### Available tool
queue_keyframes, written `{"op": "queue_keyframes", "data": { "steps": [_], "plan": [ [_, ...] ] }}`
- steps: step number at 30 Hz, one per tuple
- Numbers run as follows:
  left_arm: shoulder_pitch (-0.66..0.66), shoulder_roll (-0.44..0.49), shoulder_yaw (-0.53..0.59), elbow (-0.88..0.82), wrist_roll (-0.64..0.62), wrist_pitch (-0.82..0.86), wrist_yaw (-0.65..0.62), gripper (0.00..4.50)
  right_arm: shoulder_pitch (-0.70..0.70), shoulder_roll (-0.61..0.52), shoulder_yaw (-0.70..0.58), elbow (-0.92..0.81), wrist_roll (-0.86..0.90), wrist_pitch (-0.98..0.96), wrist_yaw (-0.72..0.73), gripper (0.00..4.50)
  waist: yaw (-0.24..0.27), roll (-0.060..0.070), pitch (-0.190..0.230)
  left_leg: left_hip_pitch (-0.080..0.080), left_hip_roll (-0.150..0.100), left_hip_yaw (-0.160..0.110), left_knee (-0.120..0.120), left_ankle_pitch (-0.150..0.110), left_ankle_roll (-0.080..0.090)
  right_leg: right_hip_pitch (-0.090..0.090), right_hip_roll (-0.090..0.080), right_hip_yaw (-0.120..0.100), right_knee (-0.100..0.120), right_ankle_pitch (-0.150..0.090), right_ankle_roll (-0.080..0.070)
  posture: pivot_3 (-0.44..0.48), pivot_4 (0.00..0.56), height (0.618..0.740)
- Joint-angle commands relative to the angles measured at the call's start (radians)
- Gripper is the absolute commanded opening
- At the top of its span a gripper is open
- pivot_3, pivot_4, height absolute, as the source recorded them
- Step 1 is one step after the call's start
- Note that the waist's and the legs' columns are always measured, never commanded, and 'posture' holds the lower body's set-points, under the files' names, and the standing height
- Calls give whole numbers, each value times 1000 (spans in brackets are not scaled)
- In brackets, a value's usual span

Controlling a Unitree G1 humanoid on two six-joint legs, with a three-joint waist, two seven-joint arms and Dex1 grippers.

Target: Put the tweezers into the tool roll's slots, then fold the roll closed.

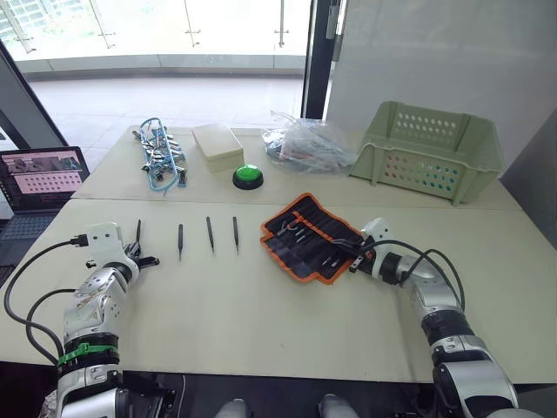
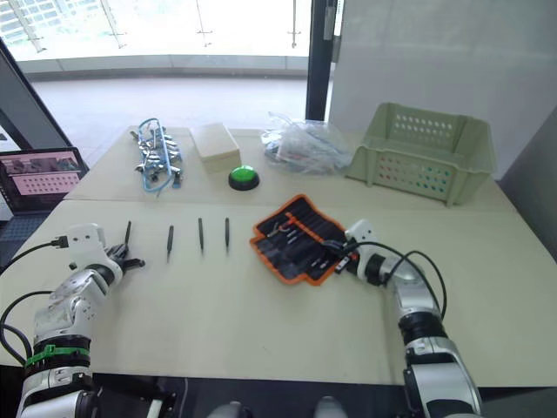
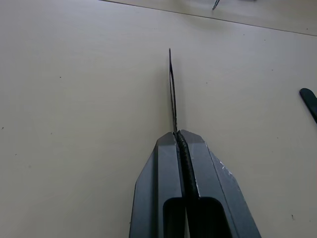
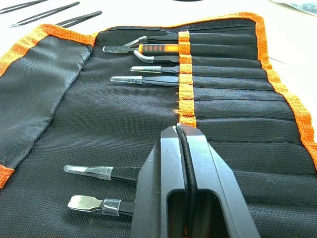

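Currently the left tool (image 3: 177, 136) is sitting low over the desk (image 1: 261, 322) near its left edge, its two black fingers pressed together on the point end of one slim black tweezer (image 3: 172, 89), whose butt is reaching out ahead over bare desk surface. Three more tweezers (image 1: 208, 235) are lying in a loose row, apart from one another, between the left tool and the tool roll (image 1: 305, 235), each with open room on both sides.

The tool roll is lying unfolded on the desk toward the right, its orange edging (image 4: 285, 89) framing the black inner face. Several implements are already sitting in the slots (image 4: 233, 74) beyond the orange centre strap (image 4: 184, 74), and two more with clear-capped tips (image 4: 89, 171) are lying nearer.

The right tool (image 4: 179, 130) is hovering just over the roll's inner face, by the near end of the centre strap, its fingers closed against each other with nothing between them.

Farther back, a green button (image 1: 247, 177), a pale box (image 1: 218, 145), a clear bag (image 1: 309, 144) and a pale green basket (image 1: 431, 148) are standing well clear.
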Motion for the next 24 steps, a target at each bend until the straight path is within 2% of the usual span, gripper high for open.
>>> {"op": "queue_keyframes", "data": {
  "steps": [1,19,24],
  "plan": [
    [4,11,22,-75,-6,-29,8,14,17,4,14,5,-11,28,1,0,0,0,0,0,0,0,0,0,0,0,0,0,0,0,0,0,150,740],
    [74,-21,12,-225,-34,100,27,14,15,0,20,0,-12,29,0,0,-2,0,0,0,0,0,-1,0,0,0,0,0,0,0,0,0,150,740],
    [83,-17,25,-296,-38,102,41,1512,15,-3,19,2,-12,27,2,0,-1,0,0,0,0,0,-1,0,0,0,0,0,-1,0,0,0,150,740]
  ]
}}
